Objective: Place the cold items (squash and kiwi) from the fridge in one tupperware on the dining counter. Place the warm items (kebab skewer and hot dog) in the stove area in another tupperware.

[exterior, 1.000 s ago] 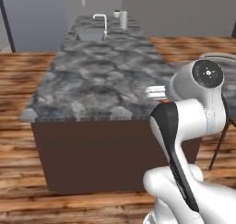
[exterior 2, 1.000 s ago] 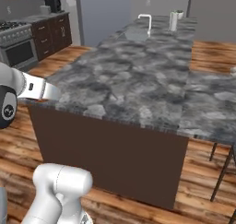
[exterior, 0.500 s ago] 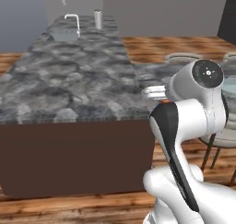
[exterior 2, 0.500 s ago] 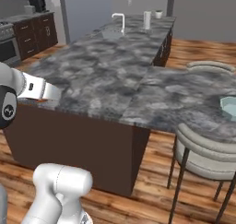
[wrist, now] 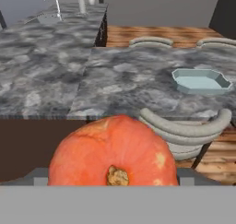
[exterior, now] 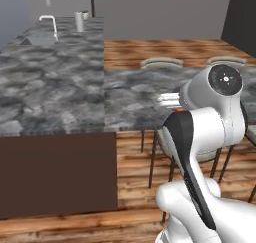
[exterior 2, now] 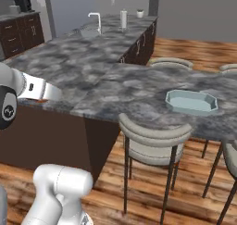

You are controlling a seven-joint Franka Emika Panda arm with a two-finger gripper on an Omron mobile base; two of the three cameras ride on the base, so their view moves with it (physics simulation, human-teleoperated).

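In front of the counter, squash stem faces camera.

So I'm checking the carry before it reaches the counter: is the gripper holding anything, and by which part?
Yes: the orange squash sits in the gripper, stem end facing the hand camera. The fingers are hidden behind it, so the exact contact points cannot be told.

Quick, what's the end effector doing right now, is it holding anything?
End effector: closed on the squash, its jaws spread wide around it.
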